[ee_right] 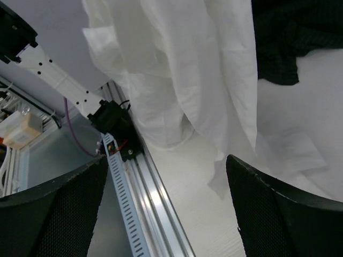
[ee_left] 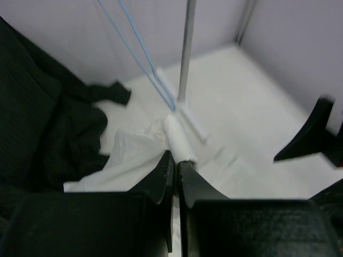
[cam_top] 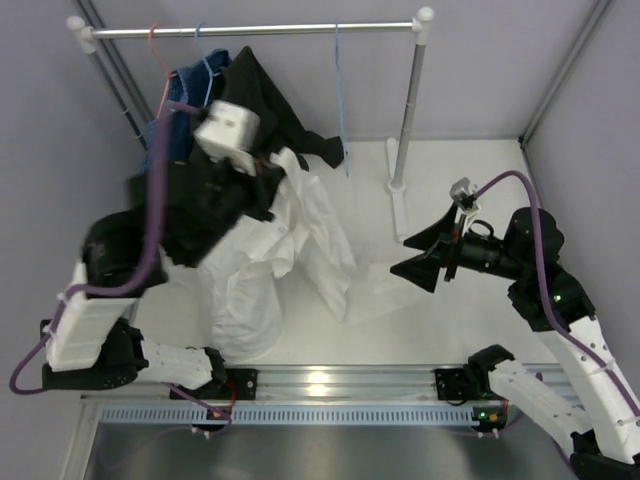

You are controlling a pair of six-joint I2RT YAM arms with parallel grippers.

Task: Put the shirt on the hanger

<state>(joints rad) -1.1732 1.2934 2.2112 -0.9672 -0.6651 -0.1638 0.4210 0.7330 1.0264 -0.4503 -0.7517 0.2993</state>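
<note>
L fingers [ee_left: 171, 167] pinched shut on a rolled fold of the white shirt [cam_top: 265, 265], held up centre-left in the top view. The rest of the cloth drapes down onto the worktop [cam_top: 450, 320], w/ a black garment [cam_top: 210, 205] touching it on the left. R fingers [cam_top: 418, 254] spread wide, nothing between them, mid-right of frame, apart from the shirt; light-blue wire hanger [cam_top: 340, 100] hangs from the rail [cam_top: 260, 30] at upper centre, near the gripped fold.

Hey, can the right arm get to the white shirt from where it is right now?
Probably yes. The right tool is open and faces the shirt, which hangs from the left tool. Only bare table seems to lie between them.
</note>
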